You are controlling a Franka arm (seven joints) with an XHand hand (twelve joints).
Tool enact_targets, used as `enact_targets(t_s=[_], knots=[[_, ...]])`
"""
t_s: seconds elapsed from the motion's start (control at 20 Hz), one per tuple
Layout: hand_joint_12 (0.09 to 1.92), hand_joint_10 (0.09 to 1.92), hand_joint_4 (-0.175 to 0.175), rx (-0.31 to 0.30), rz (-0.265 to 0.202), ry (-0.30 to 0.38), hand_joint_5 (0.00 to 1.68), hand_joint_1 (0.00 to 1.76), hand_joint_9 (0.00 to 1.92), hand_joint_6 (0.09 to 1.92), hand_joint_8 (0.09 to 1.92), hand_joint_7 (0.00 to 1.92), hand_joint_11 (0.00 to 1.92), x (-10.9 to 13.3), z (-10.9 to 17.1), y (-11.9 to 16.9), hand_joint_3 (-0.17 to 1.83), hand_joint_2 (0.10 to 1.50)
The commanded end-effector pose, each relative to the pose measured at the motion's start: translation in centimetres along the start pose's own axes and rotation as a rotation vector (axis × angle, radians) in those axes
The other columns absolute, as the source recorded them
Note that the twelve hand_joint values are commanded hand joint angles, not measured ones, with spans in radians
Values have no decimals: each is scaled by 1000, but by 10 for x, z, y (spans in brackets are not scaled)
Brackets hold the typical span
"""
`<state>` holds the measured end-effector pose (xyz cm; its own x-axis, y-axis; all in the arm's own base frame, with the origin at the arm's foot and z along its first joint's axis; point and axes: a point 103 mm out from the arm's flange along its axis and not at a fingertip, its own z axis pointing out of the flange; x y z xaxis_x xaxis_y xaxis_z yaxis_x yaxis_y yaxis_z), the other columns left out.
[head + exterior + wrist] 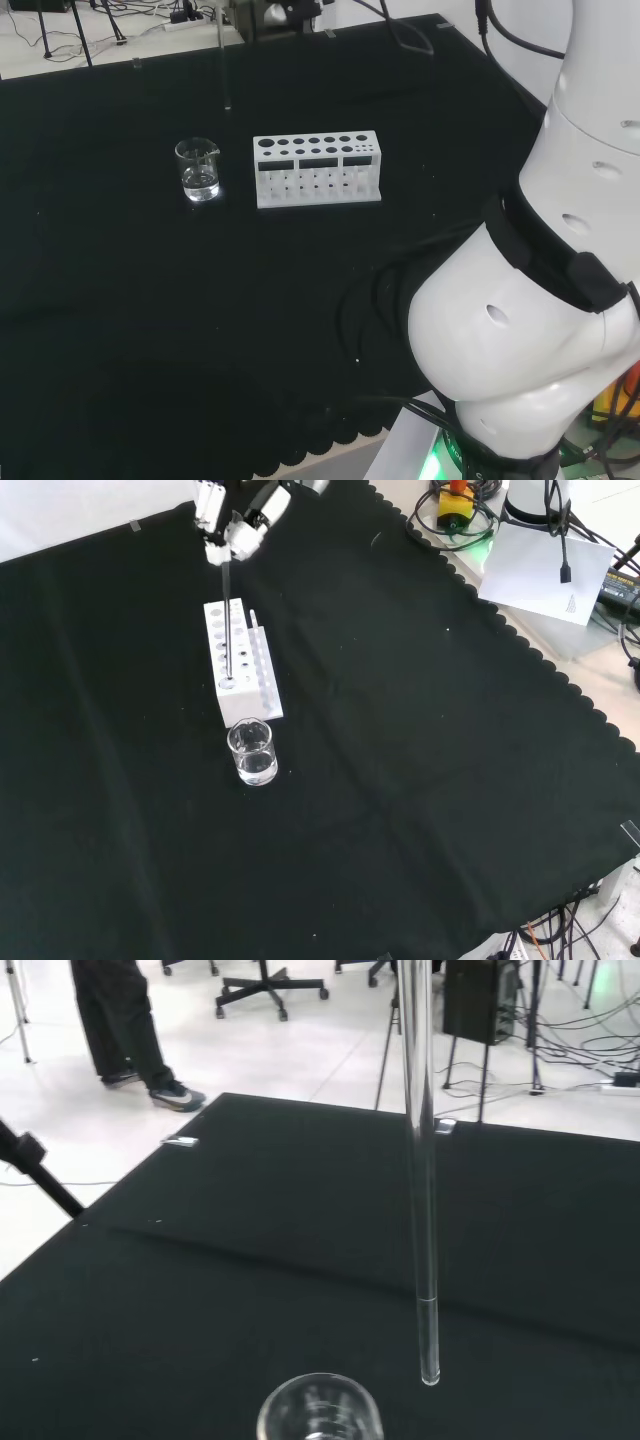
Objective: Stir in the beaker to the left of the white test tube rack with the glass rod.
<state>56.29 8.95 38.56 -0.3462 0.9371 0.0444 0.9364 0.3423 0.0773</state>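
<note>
The clear glass beaker [198,168] holds a little clear liquid and stands to the left of the white test tube rack [317,168] in the head view. In the front view the beaker [251,751] is just in front of the rack [240,660]. High above the beaker side of the rack, the hand [235,522] is shut on the top of the glass rod [227,620]. The rod hangs upright, and its lower end shows against the rack in the front view. In the wrist view the rod [420,1210] ends above and beside the beaker's rim [320,1415], outside the beaker.
Black cloth [420,780] covers the bench around the beaker and rack. The arm's white links [540,300] rise at the head view's right. Cables and papers [545,560] lie beyond the cloth's scalloped edge. Tripod legs and a chair base stand on the floor behind.
</note>
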Motion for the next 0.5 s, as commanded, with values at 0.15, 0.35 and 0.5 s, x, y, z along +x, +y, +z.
enact_targets(t_s=[0.15,0.35,0.5], knots=[[733,949,-175,36,-68,23,1163,1306,1630,460,1102,1129,1662,32,20,7,-175,1133],[734,948,-175,43,-86,35,1165,1306,1631,456,1101,1130,1662,41,24,8,-175,1133],[735,947,-175,46,-95,35,1166,1306,1631,454,1100,1131,1662,43,28,11,-175,1133]])
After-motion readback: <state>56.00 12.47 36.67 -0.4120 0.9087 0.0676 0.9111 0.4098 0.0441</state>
